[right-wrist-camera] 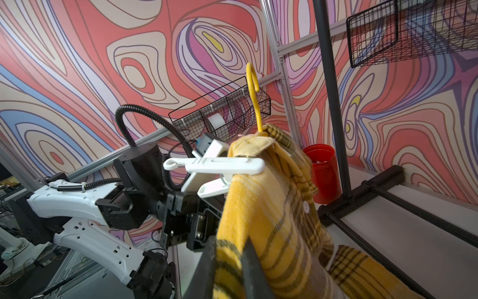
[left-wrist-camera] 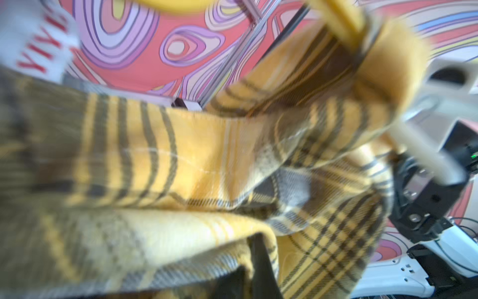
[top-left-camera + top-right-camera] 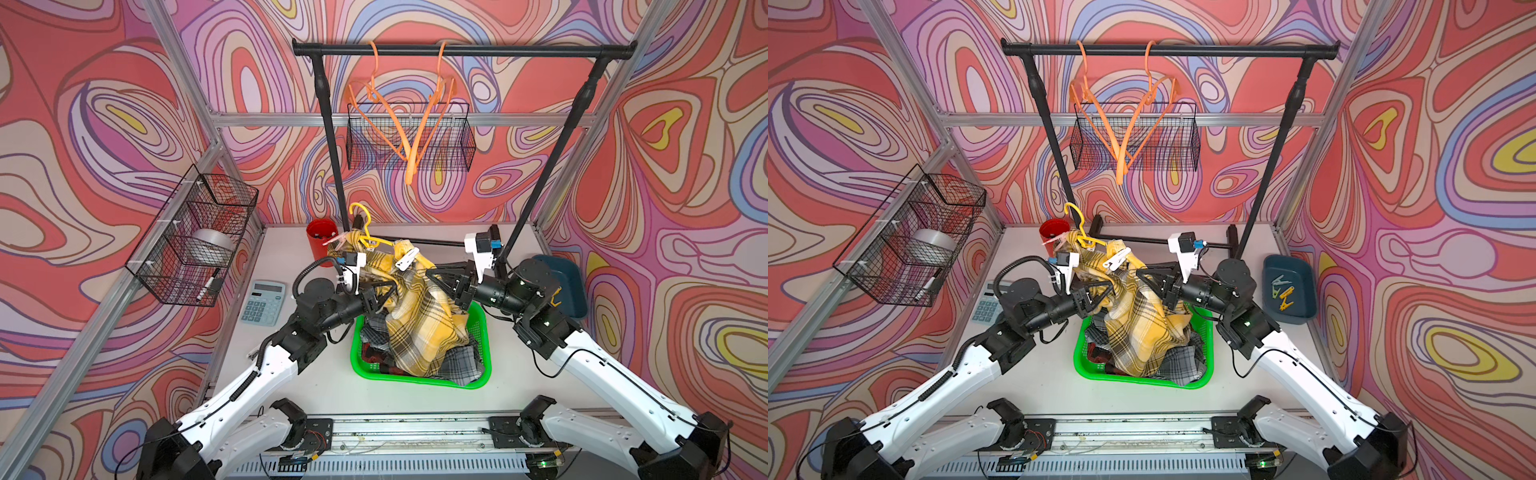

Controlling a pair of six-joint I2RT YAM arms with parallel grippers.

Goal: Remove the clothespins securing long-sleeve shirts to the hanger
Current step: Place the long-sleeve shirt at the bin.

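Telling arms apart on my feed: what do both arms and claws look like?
Both match: white moulded shells on the long links, black joints and wrists. The left arm carries a ribbed black conduit looping above its wrist; the right arm shows thin black cables. The left claw and right claw are black with slim angular fingers, each beside a white camera bracket.

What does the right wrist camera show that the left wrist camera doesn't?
Only the right wrist view has the red cup, the wire basket and the left arm. Only the left wrist view has a white label with red letters and the right arm. Both show the yellow-and-black plaid shirt and a white clothespin.
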